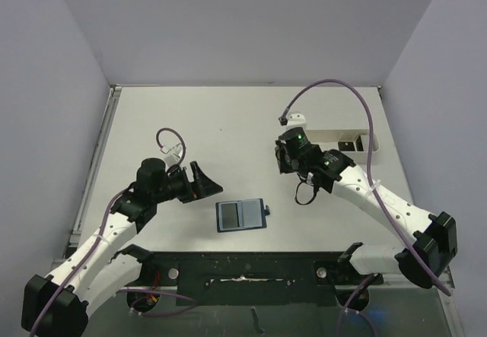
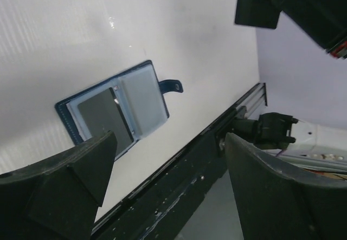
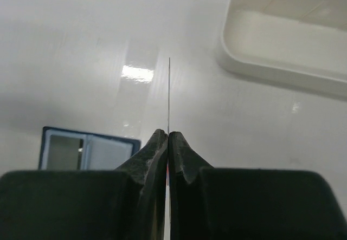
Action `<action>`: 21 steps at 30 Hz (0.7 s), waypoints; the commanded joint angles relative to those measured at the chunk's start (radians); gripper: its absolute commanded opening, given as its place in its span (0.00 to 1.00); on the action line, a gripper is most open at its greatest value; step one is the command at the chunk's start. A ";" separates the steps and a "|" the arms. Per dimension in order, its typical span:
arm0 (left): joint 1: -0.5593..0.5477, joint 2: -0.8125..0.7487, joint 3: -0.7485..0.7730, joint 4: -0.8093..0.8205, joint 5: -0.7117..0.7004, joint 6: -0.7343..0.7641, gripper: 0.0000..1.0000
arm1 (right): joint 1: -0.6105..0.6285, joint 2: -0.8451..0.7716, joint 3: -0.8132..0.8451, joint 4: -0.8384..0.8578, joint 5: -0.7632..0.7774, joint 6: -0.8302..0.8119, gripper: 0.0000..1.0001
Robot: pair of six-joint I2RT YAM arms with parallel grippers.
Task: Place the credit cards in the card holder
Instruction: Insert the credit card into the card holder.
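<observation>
One table (image 1: 228,124), white. Two arms: left arm (image 1: 106,234) at lower left of the top view, right arm (image 1: 380,204) at lower right.

One long white tray (image 1: 327,134) at upper right.

One blue card holder (image 2: 143,102) lies open and flat at lower centre of the table, snap tab to its right.

Four credit cards counted, two of them in the tray's right end. One dark card (image 2: 103,115) sits in the holder's left page. The second card (image 3: 169,96), seen edge-on, is pinched upright in the right gripper (image 3: 168,134), above the table between holder and tray.

Left gripper (image 1: 205,179): jaws spread wide, holding nothing, near the holder's upper left.
</observation>
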 commanded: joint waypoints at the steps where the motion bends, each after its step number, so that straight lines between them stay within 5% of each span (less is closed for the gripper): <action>1: 0.006 -0.051 -0.037 0.261 0.081 -0.206 0.79 | 0.073 -0.106 -0.094 0.233 -0.108 0.144 0.00; 21: 0.006 -0.147 -0.096 0.440 0.034 -0.463 0.64 | 0.252 -0.277 -0.490 0.882 -0.327 0.483 0.00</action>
